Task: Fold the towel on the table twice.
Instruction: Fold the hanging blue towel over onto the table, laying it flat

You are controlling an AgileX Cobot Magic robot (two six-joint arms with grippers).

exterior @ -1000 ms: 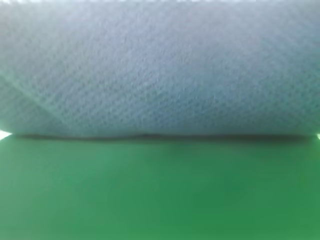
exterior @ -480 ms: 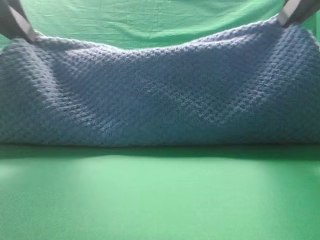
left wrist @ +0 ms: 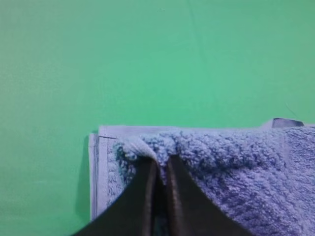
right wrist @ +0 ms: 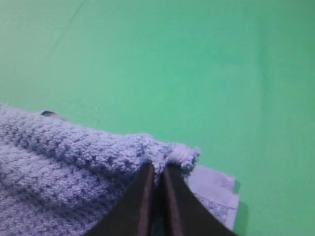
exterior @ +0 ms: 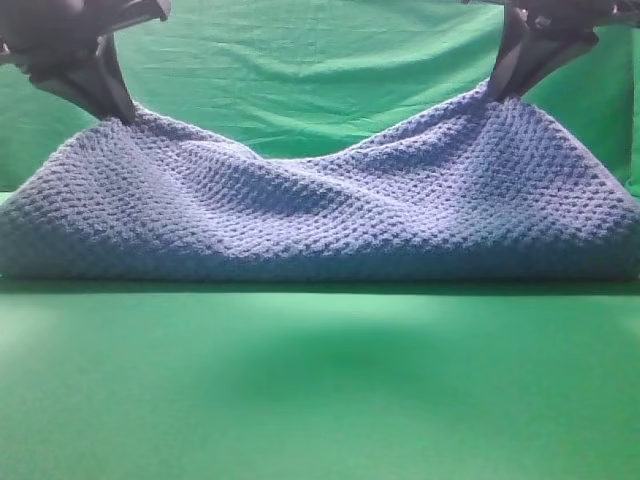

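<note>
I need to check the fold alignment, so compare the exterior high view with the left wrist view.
Only the exterior high view shows both grippers at once, the left gripper and right gripper, each pinching a raised corner, with the towel sagging between them and the wrinkled green backdrop behind. Only the left wrist view shows the lower towel layer's pale hemmed corner lying flat under the lifted corner. Both show the left gripper shut on the towel above the green table.
</note>
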